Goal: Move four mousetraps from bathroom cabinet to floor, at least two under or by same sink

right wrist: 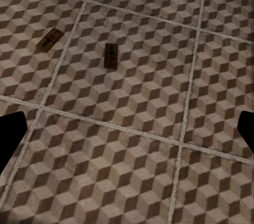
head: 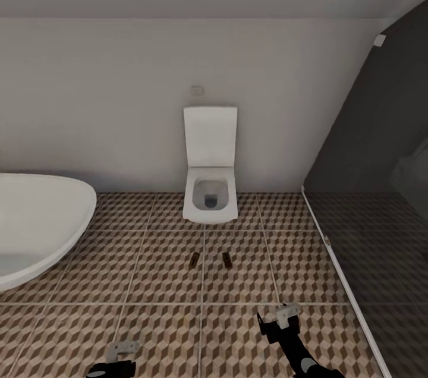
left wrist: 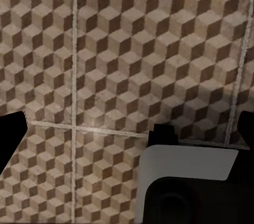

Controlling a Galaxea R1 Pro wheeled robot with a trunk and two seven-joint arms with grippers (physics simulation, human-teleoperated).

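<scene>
Spreading across the room, the bathroom floor (head: 160,283) of cube-patterned tiles runs from the grey wall (head: 119,98) to the dark glass partition (head: 374,146). An oval white bathtub (head: 35,223) sits at the left, and a wall-hung toilet (head: 209,188) stands with its lid up. Two mousetraps (head: 194,259) (head: 226,259) lie flat on the tiles in front of the toilet, near each other but apart. Both the left end effector (head: 122,349) and right end effector (head: 282,312) hang spread over the floor, holding nothing.
</scene>
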